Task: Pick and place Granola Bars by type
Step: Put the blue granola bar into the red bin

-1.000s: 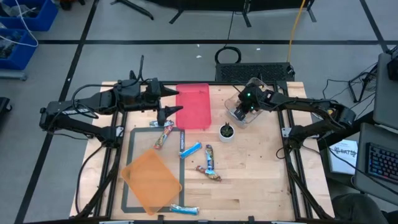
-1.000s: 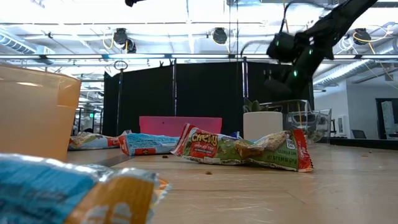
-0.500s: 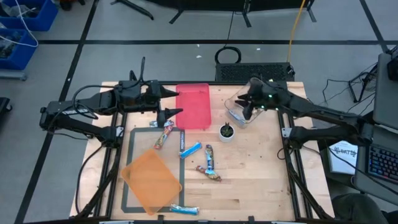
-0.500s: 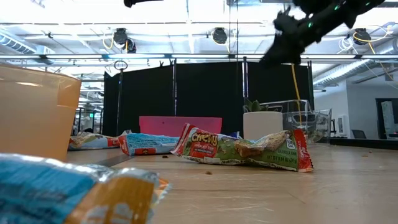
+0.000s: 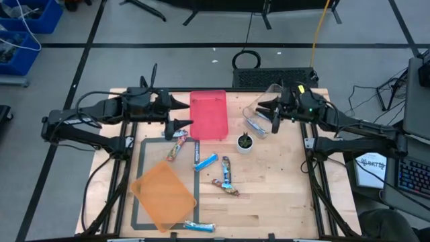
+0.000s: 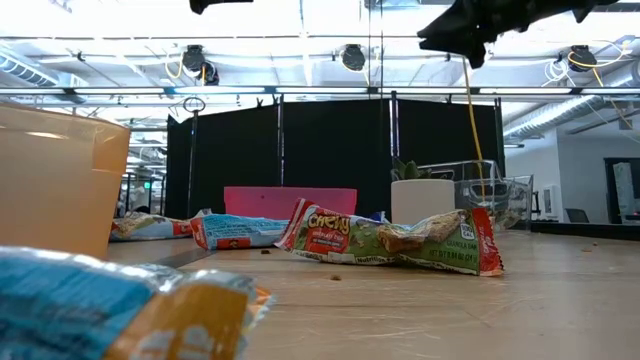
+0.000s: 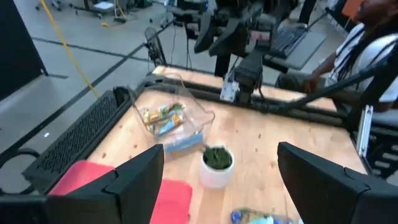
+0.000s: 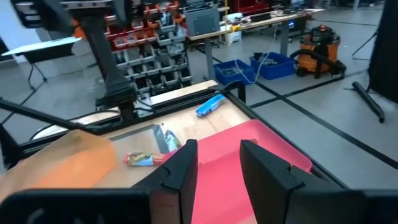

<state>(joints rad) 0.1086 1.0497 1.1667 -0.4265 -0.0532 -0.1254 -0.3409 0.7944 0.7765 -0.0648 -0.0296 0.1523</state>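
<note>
Several small flat granola bars in shiny wrappers [image 5: 226,171] lie scattered on the light wooden desk [image 5: 282,181]. One multicoloured bar [image 5: 176,146] rests just below the flat red plastic tray [image 5: 208,114]. A blue one [image 5: 205,162] and a blue-and-dark one lie near the desk's middle, a dark red-brown one [image 5: 226,188] lies just below them, and another blue bar [image 5: 199,226] sits at the front edge beside the translucent orange tray [image 5: 163,193]. In the low view the nearest bar in focus has a crinkled green, white and red wrapper [image 6: 385,238]. More bars, tan and blue, lie inside the clear plastic bin [image 7: 171,118], next to the small green plant in a white cup [image 5: 245,142].

The left end effector [image 5: 183,112] hangs over the red tray's left side, its fingers spread apart. The right end effector [image 5: 267,113] hangs above the clear bin, its fingers close together with a narrow gap, holding nothing.
</note>
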